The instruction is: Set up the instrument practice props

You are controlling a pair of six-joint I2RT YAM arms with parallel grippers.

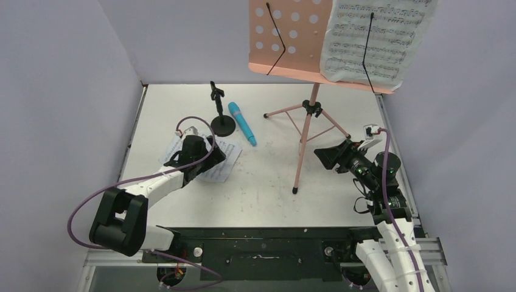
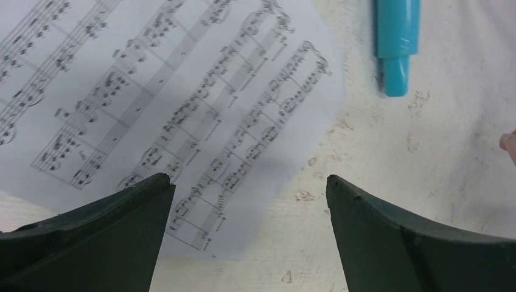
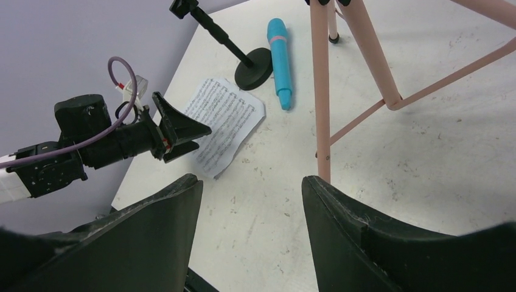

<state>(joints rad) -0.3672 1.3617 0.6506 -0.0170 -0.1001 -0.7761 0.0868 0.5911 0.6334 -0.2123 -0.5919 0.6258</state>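
Count: one pink music stand centre-right. Two sheet-music pages: one on its desk upper right, one flat centre-left. One blue microphone lies beside one black mic stand, upper centre. Left gripper spread wide over the flat page, empty. Right gripper parted, empty, near a stand leg. Desk top cropped; flat page partly hidden by the left gripper.

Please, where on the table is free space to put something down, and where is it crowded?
The table is bare at the near middle, between the loose page and the front leg of the music stand. The far left corner, behind the mic stand, is free. Crowded: around mic stand, blue microphone, page and open left gripper.
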